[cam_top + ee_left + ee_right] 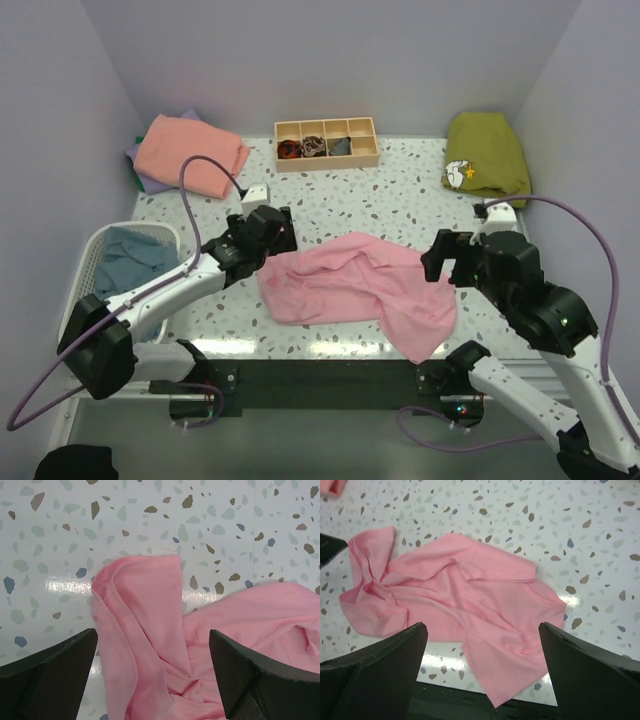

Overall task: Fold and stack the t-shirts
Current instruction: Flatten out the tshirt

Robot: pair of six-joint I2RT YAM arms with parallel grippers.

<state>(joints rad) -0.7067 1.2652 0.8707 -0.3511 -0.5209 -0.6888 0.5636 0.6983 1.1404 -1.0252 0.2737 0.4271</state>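
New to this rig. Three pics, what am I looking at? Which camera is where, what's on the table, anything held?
Two robot arms are bolted at the near edge of a speckled table, and each ends in a two-finger gripper. The wide picture comes from a fixed camera above and behind them. The other two come from cameras on the wrists, looking past each arm's own dark fingers.

A crumpled pink t-shirt lies mid-table. At the back are a folded salmon shirt on a lavender one, a wooden tray of small dark items, and an olive-green garment. A white basket on the left holds teal cloth.

The left gripper and right gripper are both open above the pink shirt, holding nothing.
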